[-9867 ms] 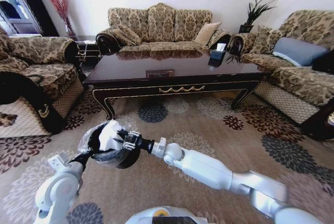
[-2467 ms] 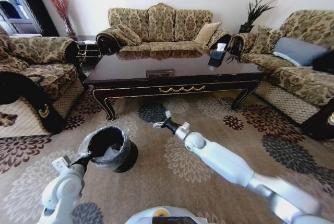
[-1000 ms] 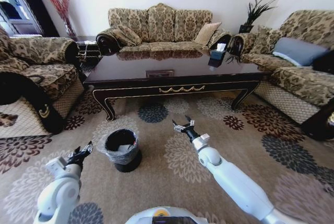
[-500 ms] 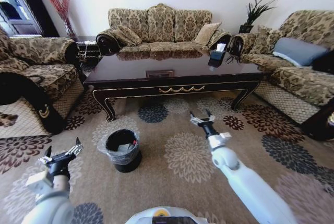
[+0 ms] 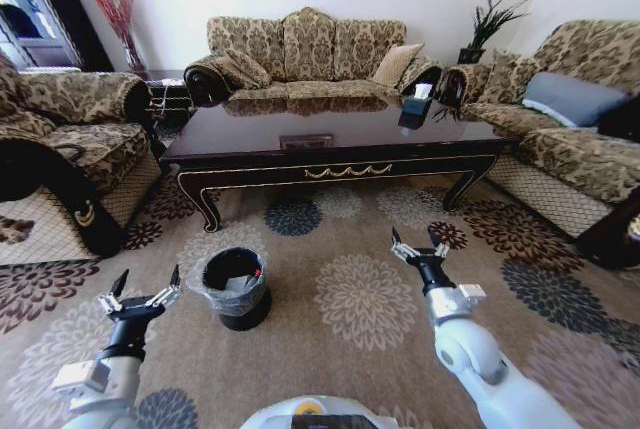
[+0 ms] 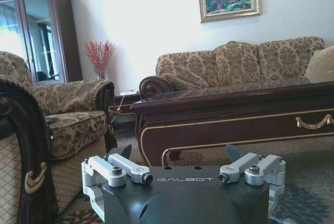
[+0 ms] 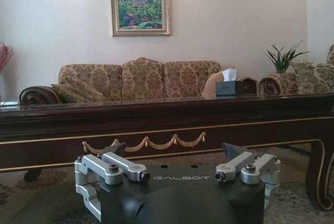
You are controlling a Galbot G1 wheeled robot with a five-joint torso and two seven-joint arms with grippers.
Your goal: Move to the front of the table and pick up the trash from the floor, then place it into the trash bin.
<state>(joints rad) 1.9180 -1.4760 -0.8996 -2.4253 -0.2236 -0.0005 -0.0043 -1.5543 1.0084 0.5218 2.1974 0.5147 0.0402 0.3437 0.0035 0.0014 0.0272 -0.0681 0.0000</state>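
Head view has the black lined trash bin (image 5: 233, 287) upright on the floral carpet (image 5: 350, 249) before the coffee table (image 5: 330, 144), white trash (image 5: 238, 282) inside, both left gripper (image 5: 140, 293) and right gripper (image 5: 420, 248) spread empty, so retreat should skirt its rim.

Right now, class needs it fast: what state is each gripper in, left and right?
Left gripper: open, holding nothing, above the floor beside the trash bin.
Right gripper: open, holding nothing.
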